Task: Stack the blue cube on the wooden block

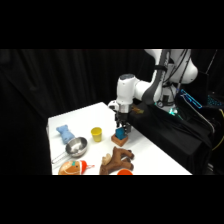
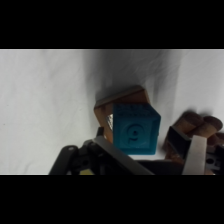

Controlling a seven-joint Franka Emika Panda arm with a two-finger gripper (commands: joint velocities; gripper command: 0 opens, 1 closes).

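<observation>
The blue cube (image 2: 136,131) rests on the wooden block (image 2: 122,98), turned a little against the block's edges, and the brown wood shows above and to the left of it. My gripper (image 2: 150,135) hangs straight over the cube and stands open. Its left finger sits close by the cube's left face, while the pale right finger (image 2: 196,154) stays apart from the cube. In the side view the gripper (image 1: 121,127) is just above the blue cube (image 1: 120,134), which sits on the wooden block (image 1: 119,141) near the table's middle.
A yellow cup (image 1: 96,133) stands left of the block. A pale blue soft toy (image 1: 64,132) and a metal bowl (image 1: 76,146) lie further left. A brown plush toy (image 1: 117,160) lies in front of the block, with orange items at the front edge.
</observation>
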